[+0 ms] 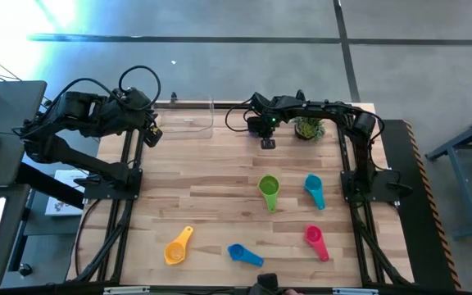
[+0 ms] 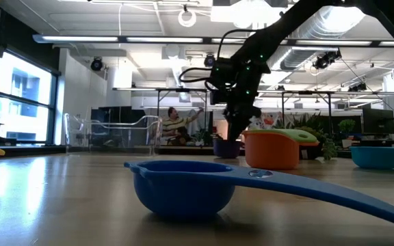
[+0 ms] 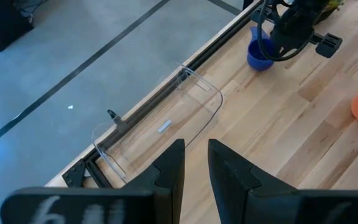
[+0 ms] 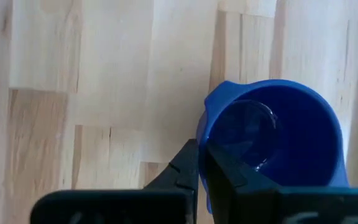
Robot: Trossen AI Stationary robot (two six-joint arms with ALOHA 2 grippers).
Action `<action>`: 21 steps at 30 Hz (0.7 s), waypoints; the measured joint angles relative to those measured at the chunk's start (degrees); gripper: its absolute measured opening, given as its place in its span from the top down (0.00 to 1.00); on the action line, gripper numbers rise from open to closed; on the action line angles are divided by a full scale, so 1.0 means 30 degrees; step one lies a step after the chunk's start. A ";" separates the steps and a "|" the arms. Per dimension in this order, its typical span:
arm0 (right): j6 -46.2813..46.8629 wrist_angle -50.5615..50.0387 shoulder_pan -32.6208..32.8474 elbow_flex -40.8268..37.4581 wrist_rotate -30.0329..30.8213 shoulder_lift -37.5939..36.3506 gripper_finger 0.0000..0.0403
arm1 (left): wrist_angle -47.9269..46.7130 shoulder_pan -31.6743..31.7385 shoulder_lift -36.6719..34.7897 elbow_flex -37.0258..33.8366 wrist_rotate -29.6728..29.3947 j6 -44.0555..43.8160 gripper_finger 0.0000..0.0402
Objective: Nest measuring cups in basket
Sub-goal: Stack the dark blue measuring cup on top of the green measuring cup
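A purple-blue measuring cup (image 4: 272,134) stands upright on the table near its far edge, beside a small potted plant (image 1: 308,127). My right gripper (image 4: 202,152) is shut on this cup; in the low view it (image 2: 237,126) comes down onto the cup (image 2: 226,147). The clear basket (image 1: 188,119) stands at the far edge, left of that cup. My left gripper (image 3: 196,146) hangs above the table's left side, just short of the basket (image 3: 166,118), with a narrow gap between its fingers and nothing in it. A green cup (image 1: 269,187) sits nested in an orange one (image 2: 272,152). My right gripper pinches the purple-blue cup's side wall at the rim (image 4: 207,121): one finger (image 4: 188,163) stands outside the cup and the other (image 4: 224,169) inside it. The fingers come from above, pointing steeply down. The cup stays upright with its bottom on the table.
A teal cup (image 1: 314,190), a pink cup (image 1: 316,240), a blue cup (image 1: 244,254) and a yellow cup (image 1: 179,246) lie spread over the near half of the table. Bare wood lies between the basket and these cups. A person shows in the room behind the table.
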 joint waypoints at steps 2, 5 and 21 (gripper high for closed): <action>0.0543 -0.0090 0.0000 0.0078 0.0001 0.0001 0.99 | 0.0000 0.0000 0.0000 0.0000 0.0000 0.0000 0.84; 0.2280 -0.0456 0.0073 0.0610 0.0066 0.0022 0.99 | 0.0003 0.0000 0.0007 0.0000 -0.0005 0.0000 0.84; 1.1820 -0.4824 0.1705 0.5673 0.0094 0.0022 1.00 | 0.0000 0.0000 0.0007 0.0000 0.0000 0.0000 0.84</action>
